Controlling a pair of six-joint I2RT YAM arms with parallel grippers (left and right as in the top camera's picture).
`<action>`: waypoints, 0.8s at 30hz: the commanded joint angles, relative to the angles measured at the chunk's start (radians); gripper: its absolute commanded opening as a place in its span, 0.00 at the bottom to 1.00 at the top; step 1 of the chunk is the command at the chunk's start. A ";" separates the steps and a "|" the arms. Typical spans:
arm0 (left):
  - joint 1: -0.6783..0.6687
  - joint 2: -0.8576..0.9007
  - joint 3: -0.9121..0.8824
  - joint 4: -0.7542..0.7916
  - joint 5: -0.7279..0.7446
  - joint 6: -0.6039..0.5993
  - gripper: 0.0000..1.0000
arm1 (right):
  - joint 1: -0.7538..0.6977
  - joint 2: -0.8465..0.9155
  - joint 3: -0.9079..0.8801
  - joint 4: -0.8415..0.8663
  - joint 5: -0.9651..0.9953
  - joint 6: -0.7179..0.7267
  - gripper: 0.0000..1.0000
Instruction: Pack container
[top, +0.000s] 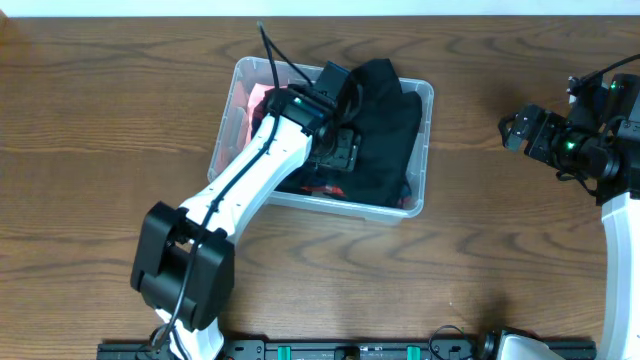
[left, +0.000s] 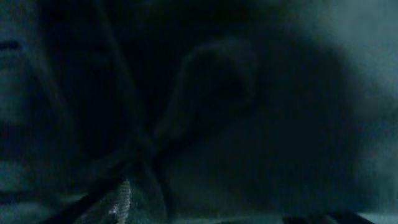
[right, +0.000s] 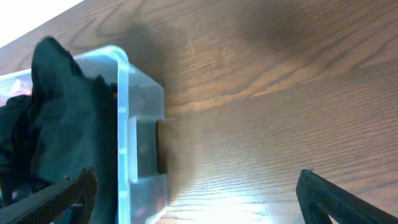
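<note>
Brimming clear thick-rimmed container (top: 428, 120), black cloth (top: 385, 115) inside; left claw (top: 338, 152) buried, open; right claw (right: 196, 196) wide, empty.

Overhead view evenly and brightly lit; grain of the brown wooden table (top: 90, 130) rendered sharp, shadows kept soft. Left wrist view almost black and heavily blurred; only murky folds of dark fabric (left: 211, 81) made out. Right wrist view: pale glare noted on the tabletop near the lower edge, top-left corner blown out white, clear plastic rectangular bin (right: 140, 124) rendered slightly soft.
</note>
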 joint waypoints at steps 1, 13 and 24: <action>-0.001 0.123 -0.030 0.100 0.050 -0.259 0.77 | -0.005 0.001 0.003 -0.001 0.000 -0.010 0.99; -0.001 0.198 -0.029 0.219 0.154 -0.419 0.76 | -0.005 0.001 0.003 -0.001 0.000 -0.010 0.99; -0.001 0.188 -0.029 -0.098 0.051 -0.047 0.75 | -0.005 0.001 0.003 -0.001 0.000 -0.010 0.99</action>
